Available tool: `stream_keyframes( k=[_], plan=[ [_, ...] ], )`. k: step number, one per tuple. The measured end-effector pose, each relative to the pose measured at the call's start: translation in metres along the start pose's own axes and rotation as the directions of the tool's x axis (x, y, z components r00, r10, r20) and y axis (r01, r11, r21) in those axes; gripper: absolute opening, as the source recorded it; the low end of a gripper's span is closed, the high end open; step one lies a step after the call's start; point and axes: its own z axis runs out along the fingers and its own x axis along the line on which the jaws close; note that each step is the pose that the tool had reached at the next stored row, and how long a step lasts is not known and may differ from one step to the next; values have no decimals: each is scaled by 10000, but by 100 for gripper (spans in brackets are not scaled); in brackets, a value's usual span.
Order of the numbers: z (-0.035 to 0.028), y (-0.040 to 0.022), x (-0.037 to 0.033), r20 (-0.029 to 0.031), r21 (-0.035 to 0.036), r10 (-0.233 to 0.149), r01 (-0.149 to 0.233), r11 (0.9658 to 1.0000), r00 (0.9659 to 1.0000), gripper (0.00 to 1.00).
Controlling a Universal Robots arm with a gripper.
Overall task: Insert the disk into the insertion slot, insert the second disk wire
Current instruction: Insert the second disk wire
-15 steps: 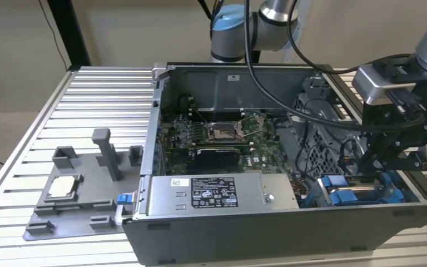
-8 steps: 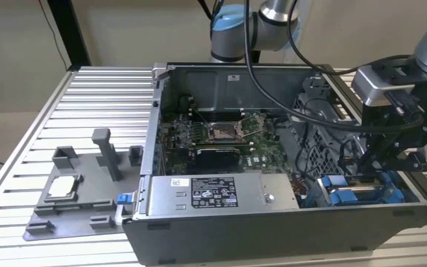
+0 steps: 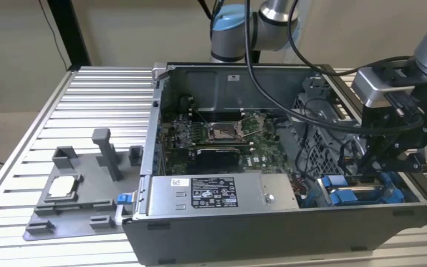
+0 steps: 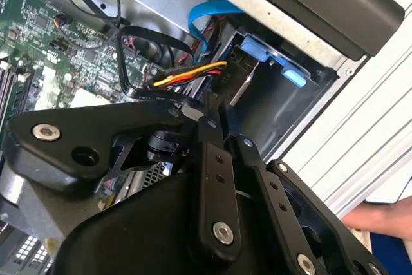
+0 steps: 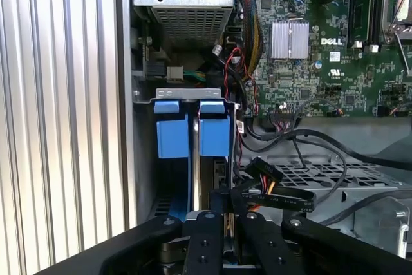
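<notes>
Blue-framed disk [image 5: 193, 136] edge-on inside the insertion slot [image 5: 145, 159].

Grey fixture tray [image 3: 73, 194] beside open computer case [image 3: 273, 233]; possibly plastic.

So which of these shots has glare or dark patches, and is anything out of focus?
In the second wrist view the ribbed table is washed out bright while the black gripper close to the lens is dark and soft. In the first wrist view the motherboard is sharp. In the exterior view the computer case front is shadowed.
</notes>
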Motion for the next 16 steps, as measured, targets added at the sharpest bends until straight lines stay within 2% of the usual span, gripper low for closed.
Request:
stream_keyframes(
  k=[16],
  plan=[
    [45, -5, 2, -2, 0, -1, 1, 10000, 10000, 0]
  ],
)
